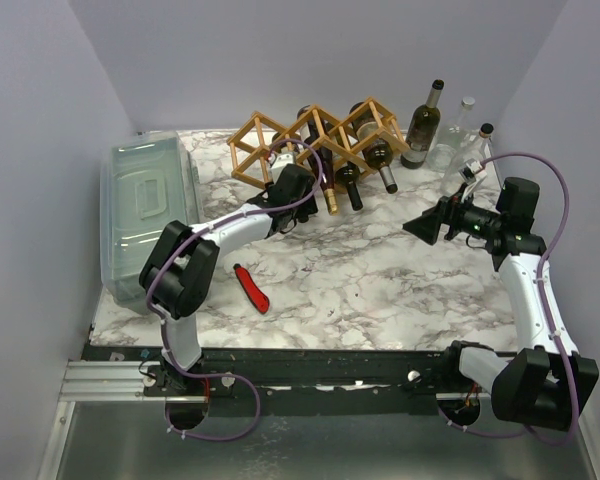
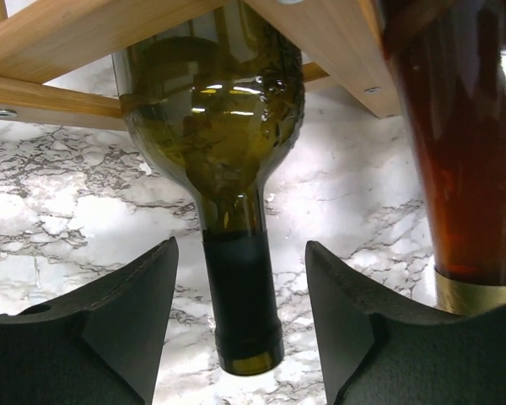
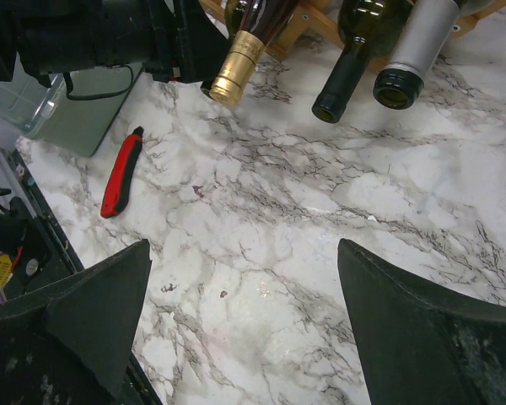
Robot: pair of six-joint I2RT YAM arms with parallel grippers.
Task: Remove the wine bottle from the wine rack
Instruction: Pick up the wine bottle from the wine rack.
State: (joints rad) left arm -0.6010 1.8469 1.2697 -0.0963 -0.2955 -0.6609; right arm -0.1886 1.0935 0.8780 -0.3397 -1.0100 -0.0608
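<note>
Wine rack (image 1: 255, 150), four bottles (image 3: 337, 84); left fingers (image 2: 118, 329) spread astride wine bottle (image 2: 211, 126); right fingers (image 3: 93, 312) spread

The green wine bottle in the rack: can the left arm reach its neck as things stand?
Probably yes: the green wine bottle's neck sits between the left fingers, gaps either side, nothing blocking.

Left tool (image 1: 300, 174) among bottle necks (image 1: 352, 190) at the wine rack (image 1: 315, 140); right tool (image 1: 425, 228) well apart.
</note>
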